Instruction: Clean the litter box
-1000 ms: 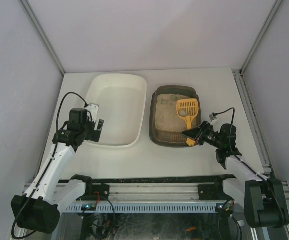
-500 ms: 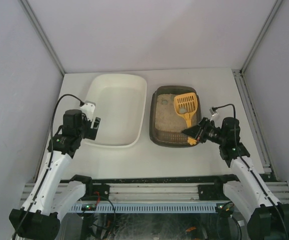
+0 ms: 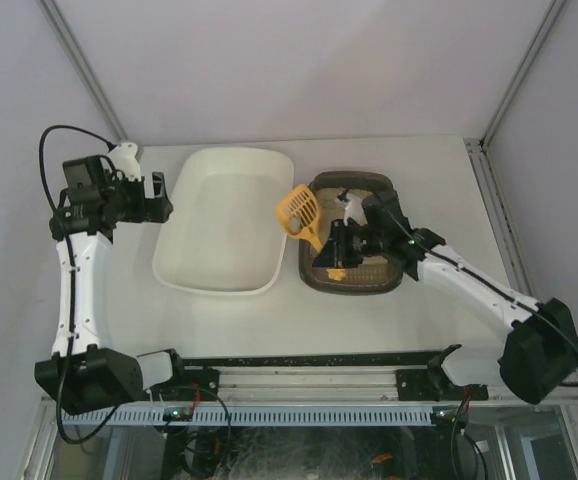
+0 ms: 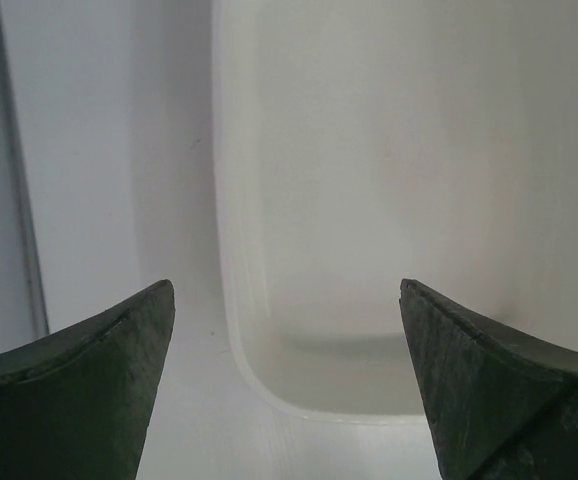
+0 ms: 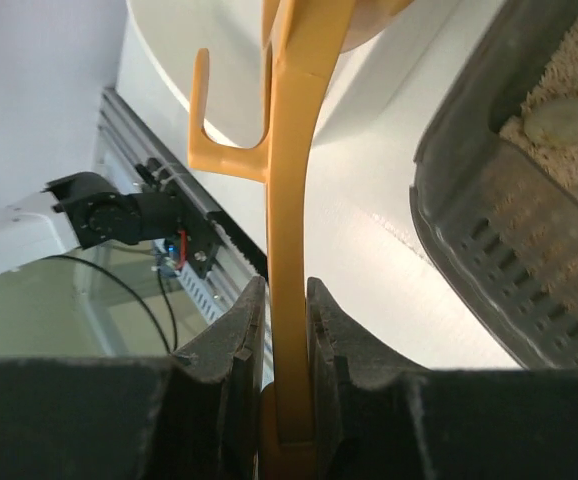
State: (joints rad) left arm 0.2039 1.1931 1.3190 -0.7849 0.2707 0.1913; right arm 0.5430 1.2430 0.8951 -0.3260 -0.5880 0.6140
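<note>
The litter box (image 3: 364, 287), a dark tray of sandy litter, lies right of centre, and my right arm reaches over it. My right gripper (image 3: 337, 250) is shut on the handle of a yellow scoop (image 3: 299, 209). The scoop's head hangs over the gap beside the white tub (image 3: 224, 225), with a small grey lump in it. In the right wrist view the jaws (image 5: 286, 290) pinch the yellow handle (image 5: 291, 190), and the litter box rim (image 5: 469, 230) is at the right. My left gripper (image 3: 157, 197) stands open and empty by the tub's far left corner (image 4: 287, 290).
The tub's inside (image 4: 399, 180) looks bare and white. A grey lump (image 5: 559, 120) lies on the litter. The metal rail with its cables (image 3: 299, 410) runs along the near edge. Walls close in the table at the back and on both sides.
My right arm has swung left, carrying the scoop from over the litter box to the tub's edge. My left arm has moved back and left, and its jaws have opened a little wider.
</note>
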